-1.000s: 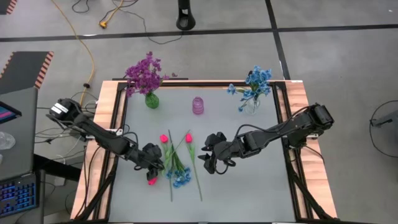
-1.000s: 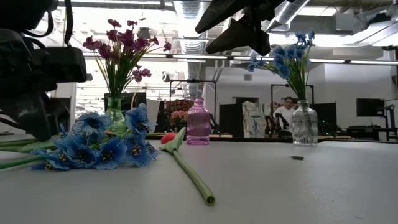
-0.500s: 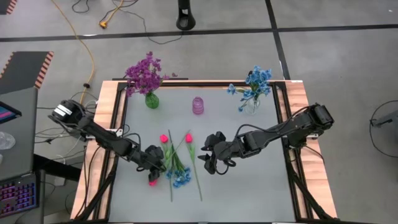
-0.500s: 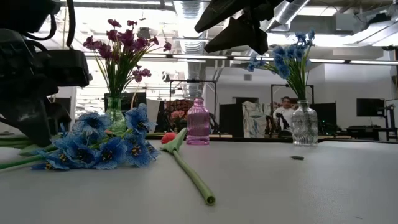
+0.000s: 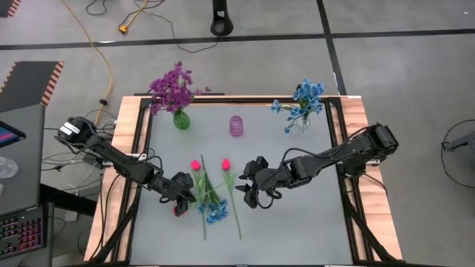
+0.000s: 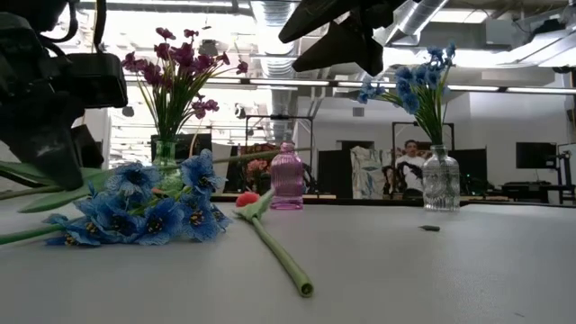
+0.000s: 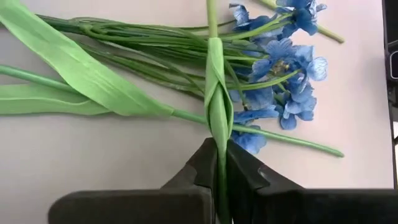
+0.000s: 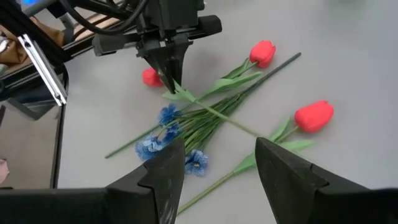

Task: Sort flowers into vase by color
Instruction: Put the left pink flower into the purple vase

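Note:
My left gripper (image 5: 182, 200) is shut on a pink-red tulip's stem, with its bud (image 8: 151, 77) right beside the fingers. Two more tulips (image 5: 195, 165) (image 5: 225, 164) and a blue sprig (image 5: 215, 211) lie on the table with one tulip's stem crossing the sprig's. My right gripper (image 5: 249, 190) hangs open above the table, just right of the flowers, with nothing between its fingers. At the far edge stand a green vase with purple flowers (image 5: 180, 119), a pink vase (image 5: 236, 126) and a clear vase with blue flowers (image 5: 299, 124). My left gripper pinches the tulip's thin green stem (image 7: 218, 149) between its two fingers, close to the bud and just below a folded leaf (image 7: 217, 99). The fingers come from above, pointing down, and lie across the stem. The stem (image 6: 270, 155) is raised off the table, its free end toward the far right.
The wooden table frame (image 5: 126, 148) runs along both sides. A small dark scrap (image 6: 430, 228) lies on the table's right part. Bare table lies at the near right and between the vases and the flowers. A person (image 6: 414, 162) is in the room behind.
My left gripper has shut on the tulip's stem and gone up a little. The stem and its leaf have lifted off the table, and the bud has shifted slightly with the gripper. The other flowers lie as before.

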